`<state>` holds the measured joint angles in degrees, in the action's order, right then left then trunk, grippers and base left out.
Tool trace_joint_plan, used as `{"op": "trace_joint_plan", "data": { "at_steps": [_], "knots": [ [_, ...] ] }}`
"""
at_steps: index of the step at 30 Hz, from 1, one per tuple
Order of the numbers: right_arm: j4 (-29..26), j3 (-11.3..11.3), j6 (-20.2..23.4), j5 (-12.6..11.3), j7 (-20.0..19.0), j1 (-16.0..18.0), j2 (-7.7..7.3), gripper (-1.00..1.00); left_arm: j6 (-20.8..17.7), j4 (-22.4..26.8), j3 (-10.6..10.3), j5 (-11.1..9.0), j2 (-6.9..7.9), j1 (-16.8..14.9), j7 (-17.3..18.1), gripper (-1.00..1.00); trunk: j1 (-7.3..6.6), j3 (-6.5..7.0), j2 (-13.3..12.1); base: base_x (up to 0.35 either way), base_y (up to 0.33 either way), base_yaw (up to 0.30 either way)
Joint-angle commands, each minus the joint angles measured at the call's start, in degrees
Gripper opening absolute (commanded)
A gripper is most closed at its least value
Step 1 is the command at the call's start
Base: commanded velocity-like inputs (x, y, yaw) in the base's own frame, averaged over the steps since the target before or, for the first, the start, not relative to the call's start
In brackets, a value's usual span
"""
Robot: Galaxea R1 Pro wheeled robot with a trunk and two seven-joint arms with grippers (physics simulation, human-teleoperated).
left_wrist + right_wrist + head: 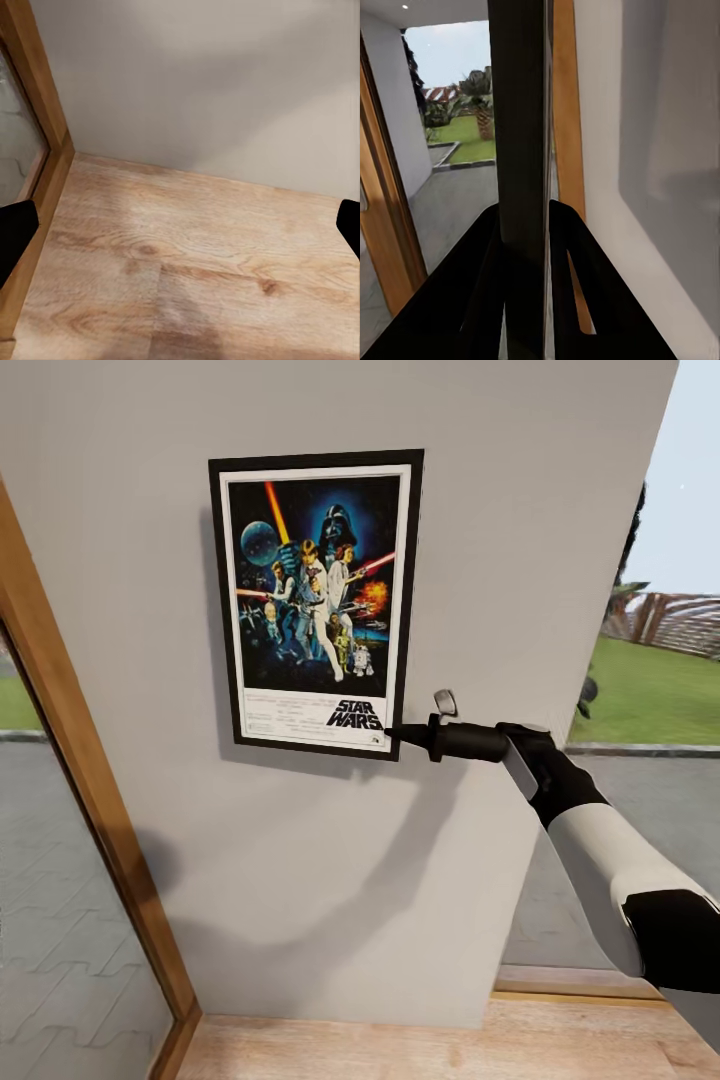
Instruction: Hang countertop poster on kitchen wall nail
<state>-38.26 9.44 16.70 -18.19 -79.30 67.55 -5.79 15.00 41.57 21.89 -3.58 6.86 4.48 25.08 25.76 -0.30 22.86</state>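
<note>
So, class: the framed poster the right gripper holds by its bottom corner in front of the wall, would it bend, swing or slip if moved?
The poster probably stays stiff: its black frame looks straight, without sag. Pinched only at the lower corner by the right gripper, it may pivot or tilt. Its smooth edge between the fingers could slip.

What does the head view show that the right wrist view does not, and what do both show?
Head view: the poster's artwork and Star Wars title, in front of the wall, and the right hand at its lower right corner. Right wrist view: the poster edge-on between the fingers. Both: the wall, wooden frame and the garden.
</note>
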Motion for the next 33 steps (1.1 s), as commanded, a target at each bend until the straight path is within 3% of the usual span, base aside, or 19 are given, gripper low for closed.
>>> {"op": "trace_joint_plan", "data": {
  "at_steps": [1, 33],
  "knots": [
    [0.03, 0.31, 0.79, -0.62, -0.14, 0.04, -0.08, -1.0, -0.06, 0.0, 0.09, -0.37, -0.01, 0.0, 0.41, 1.0, 0.03, -0.03, 0.06, 0.0, 0.162, 0.0],
    [0.07, 0.39, 0.7, -0.62, -0.09, 0.04, -0.18, -1.0, -0.06, 0.0, 0.09, -0.35, -0.01, 0.0, 0.41, 1.0, 0.03, -0.03, 0.06, 0.0, 0.038, 0.0]
  ]
}}
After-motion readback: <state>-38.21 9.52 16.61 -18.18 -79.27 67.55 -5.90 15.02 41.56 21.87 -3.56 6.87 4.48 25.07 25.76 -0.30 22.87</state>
